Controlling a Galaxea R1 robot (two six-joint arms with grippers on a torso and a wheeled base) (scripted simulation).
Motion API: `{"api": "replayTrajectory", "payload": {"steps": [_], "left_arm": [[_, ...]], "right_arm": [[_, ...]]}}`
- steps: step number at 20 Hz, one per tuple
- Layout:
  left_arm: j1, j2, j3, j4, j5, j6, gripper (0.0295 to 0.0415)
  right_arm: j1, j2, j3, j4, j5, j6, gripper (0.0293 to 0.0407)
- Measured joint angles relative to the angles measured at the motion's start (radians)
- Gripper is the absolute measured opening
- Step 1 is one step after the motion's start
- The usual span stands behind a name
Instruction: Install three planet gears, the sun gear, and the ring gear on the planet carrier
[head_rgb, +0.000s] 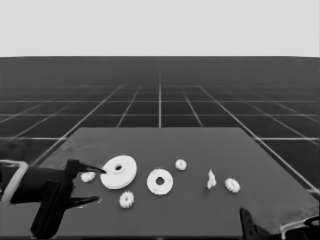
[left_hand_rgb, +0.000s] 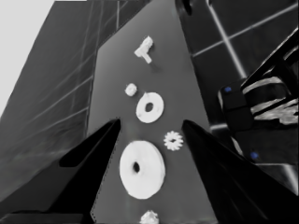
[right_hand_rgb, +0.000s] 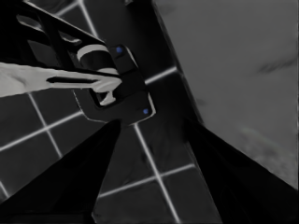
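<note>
Gears, four of them, lie loose on the table (head_rgb: 200, 210). Left gripper (head_rgb: 99, 186) waits over the table's left end with fingers spread apart; one gear (head_rgb: 88, 176) lies between them, the larger round part (head_rgb: 119, 172) just beyond. Outward come another gear (head_rgb: 126, 199), the smaller round part (head_rgb: 160, 181), a gear (head_rgb: 181, 164), the thin white piece (head_rgb: 211, 179) and the last gear (head_rgb: 232, 185). Right gripper (right_hand_rgb: 149, 135) is parked past the table's corner, fingers apart.
</note>
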Motion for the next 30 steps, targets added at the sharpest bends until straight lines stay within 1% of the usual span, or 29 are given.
{"api": "replayTrajectory", "payload": {"steps": [1, 2, 3, 4, 5, 6, 7, 8, 9, 10, 11, 13, 14, 15, 16, 17, 19, 23, 25, 26, 30], "left_arm": [[-0.026, 0.001, -0.028, 0.03, -0.02, 0.001, 0.0297], [-0.042, 0.001, -0.046, 0.047, -0.031, 0.002, 0.0314], [-0.051, 0.002, -0.056, 0.058, -0.038, 0.002, 0.0346], [-0.027, 0.229, 0.023, 0.543, 0.43, -0.484, 0.0374], [-0.02, 0.566, 0.006, 0.487, 0.928, -0.984, 0.039], [-0.021, 0.756, -0.144, 0.166, 0.933, -1.48, 0.0403], [-0.005, 0.783, -0.295, -0.029, 0.924, -1.722, 0.0401], [0.012, 0.782, -0.408, -0.139, 0.893, -1.825, 0.0393], [0.024, 0.782, -0.484, -0.202, 0.872, -1.874, 0.0389], [0.032, 0.783, -0.532, -0.239, 0.86, -1.897, 0.0386], [0.037, 0.785, -0.564, -0.261, 0.854, -1.909, 0.0385], [0.042, 0.787, -0.595, -0.281, 0.848, -1.917, 0.0385], [0.227, 0.785, -0.594, -0.061, 0.852, -1.928, 0.0385], [0.382, 0.793, -0.636, 0.068, 0.849, -1.897, 0.0385], [0.463, 0.803, -0.688, 0.136, 0.833, -1.86, 0.0385], [0.505, 0.811, -0.727, 0.171, 0.818, -1.835, 0.0385], [0.538, 0.821, -0.768, 0.2, 0.8, -1.811, 0.0385], [0.549, 0.825, -0.782, 0.208, 0.793, -1.8, 0.0384], [0.55, 0.826, -0.786, 0.211, 0.792, -1.798, 0.0314], [0.55, 0.826, -0.787, 0.212, 0.791, -1.798, 0.0312], [0.553, 0.827, -0.789, 0.213, 0.79, -1.797, 0.0312]], "right_arm": [[0.02, -0.006, -0.023, -0.031, -0.01, 0.001, 0.0308], [0.032, -0.009, -0.037, -0.049, -0.015, 0.002, 0.0337], [0.039, -0.011, -0.045, -0.06, -0.019, 0.003, 0.0368], [0.043, -0.012, -0.05, -0.066, -0.021, 0.003, 0.038], [0.045, -0.013, -0.052, -0.07, -0.022, 0.003, 0.0383], [0.047, -0.013, -0.054, -0.072, -0.023, 0.003, 0.0384], [0.047, -0.013, -0.055, -0.073, -0.023, 0.003, 0.0384], [0.048, -0.014, -0.055, -0.074, -0.023, 0.003, 0.0384], [0.048, -0.014, -0.055, -0.075, -0.023, 0.003, 0.0385], [0.048, -0.014, -0.055, -0.075, -0.023, 0.003, 0.0385], [0.048, -0.014, -0.056, -0.075, -0.023, 0.003, 0.0385], [0.048, -0.014, -0.056, -0.075, -0.023, 0.003, 0.0385], [0.048, -0.014, -0.056, -0.075, -0.023, 0.003, 0.0385], [0.048, -0.014, -0.056, -0.075, -0.023, 0.003, 0.0385], [0.048, -0.014, -0.056, -0.075, -0.023, 0.003, 0.0385], [0.048, -0.014, -0.056, -0.075, -0.023, 0.003, 0.0385], [0.048, -0.014, -0.056, -0.075, -0.023, 0.003, 0.0385], [0.048, -0.014, -0.056, -0.075, -0.023, 0.003, 0.0385], [0.048, -0.014, -0.056, -0.075, -0.023, 0.003, 0.0385], [0.048, -0.014, -0.056, -0.075, -0.023, 0.003, 0.0385], [0.048, -0.014, -0.056, -0.075, -0.023, 0.003, 0.0385]]}}
